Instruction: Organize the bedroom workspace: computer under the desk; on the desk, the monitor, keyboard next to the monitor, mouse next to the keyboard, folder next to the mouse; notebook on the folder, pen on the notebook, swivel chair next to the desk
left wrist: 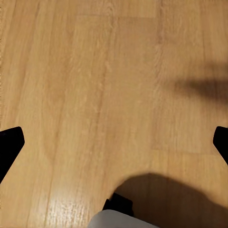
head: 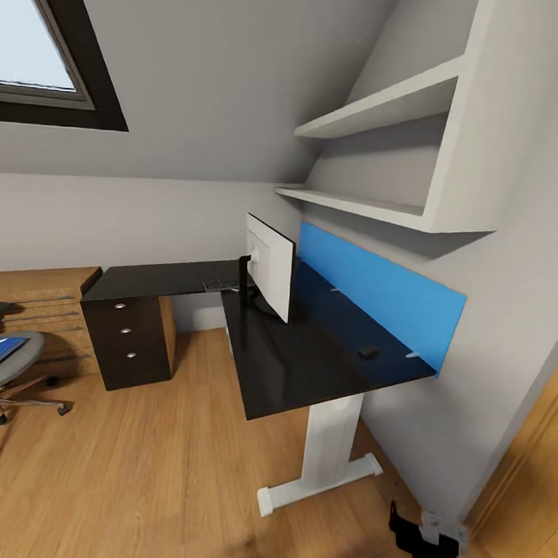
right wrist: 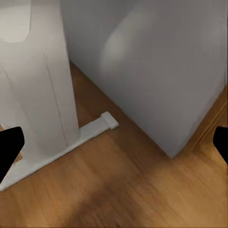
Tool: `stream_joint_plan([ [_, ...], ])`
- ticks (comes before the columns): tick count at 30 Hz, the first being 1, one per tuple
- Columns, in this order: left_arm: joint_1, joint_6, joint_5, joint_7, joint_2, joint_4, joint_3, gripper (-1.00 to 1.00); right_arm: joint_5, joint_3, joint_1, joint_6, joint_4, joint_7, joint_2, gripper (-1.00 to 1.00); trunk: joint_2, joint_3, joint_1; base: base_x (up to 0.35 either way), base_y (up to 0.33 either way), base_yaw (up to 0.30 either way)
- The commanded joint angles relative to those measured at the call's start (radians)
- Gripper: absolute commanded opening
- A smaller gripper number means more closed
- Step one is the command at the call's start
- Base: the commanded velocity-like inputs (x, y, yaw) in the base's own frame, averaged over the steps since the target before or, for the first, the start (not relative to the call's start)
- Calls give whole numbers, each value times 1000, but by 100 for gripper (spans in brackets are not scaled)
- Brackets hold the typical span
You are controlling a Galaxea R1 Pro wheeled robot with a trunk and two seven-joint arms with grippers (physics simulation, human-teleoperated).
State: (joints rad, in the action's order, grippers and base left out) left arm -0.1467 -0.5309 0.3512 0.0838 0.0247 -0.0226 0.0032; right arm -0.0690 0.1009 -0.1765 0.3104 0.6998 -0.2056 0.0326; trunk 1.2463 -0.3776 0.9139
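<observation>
Head view: black desk (head: 308,361) along the wall, with the monitor (head: 271,266) standing on it already – that part looks done. Keyboard (head: 220,284) flat on the desk just beside the monitor's stand, so likely done too. Small dark lump near the blue wall panel (head: 384,296), maybe the mouse (head: 368,350) – too small to be sure, and well apart from the keyboard, so probably still to be moved. Thin pale sliver close by, maybe the pen (head: 413,355); hard to tell.

Swivel chair (head: 7,364) off at the side, away from the desk, with the blue folder (head: 0,350) lying on its seat – both still to be moved. Stack of folder, notebook and pen not yet made.

Left wrist view: wooden floor (left wrist: 95,95), dark finger tips at both edges, wide apart, holding nothing. Right wrist view: white desk leg (right wrist: 47,85) and its foot on the floor, finger tips wide apart too, nothing between them
</observation>
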Motion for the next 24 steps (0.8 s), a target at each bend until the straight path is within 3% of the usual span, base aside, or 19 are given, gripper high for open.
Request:
stream_joint_plan([
  [1,-1,-2,-1,3,0,0,0,100,-9,-1,-14,-29,27,-5,7,100,1,-1,0,0,0,0],
  [3,-1,-2,-1,4,1,0,0,100,-10,-1,-54,-129,88,-14,28,100,1,-1,0,0,0,0],
  [5,-1,-3,-1,3,1,0,-1,100,-11,1,-149,-292,143,-24,64,100,1,-1,0,0,0,0],
  [7,-1,-3,-2,2,1,0,-1,100,-10,1,-303,-442,157,-27,80,100,1,-1,0,0,0,0],
  [8,-1,-3,-2,2,1,0,-1,100,-10,2,-329,-466,158,-28,81,100,1,-1,0,0,0,0],
  [9,-1,-4,-2,0,2,0,-1,100,-10,1,-442,-576,158,-28,83,100,1,-1,0,0,0,0],
  [12,-1,-4,-2,-1,3,0,-1,100,-10,-1,-512,-632,136,-26,83,100,1,-1,0,0,0,0],
  [14,-1,-4,-4,-2,3,0,-2,100,-12,-3,-631,-667,31,-4,80,100,1,-1,0,0,0,0],
  [18,-1,-4,-7,-2,3,-1,-3,100,-14,-4,-687,-665,-90,30,69,100,1,-1,0,56,0,0],
  [24,-1,-4,-8,-3,3,-2,-3,100,-10,-9,-706,-639,-150,49,45,100,1,-1,0,254,0,0],
])
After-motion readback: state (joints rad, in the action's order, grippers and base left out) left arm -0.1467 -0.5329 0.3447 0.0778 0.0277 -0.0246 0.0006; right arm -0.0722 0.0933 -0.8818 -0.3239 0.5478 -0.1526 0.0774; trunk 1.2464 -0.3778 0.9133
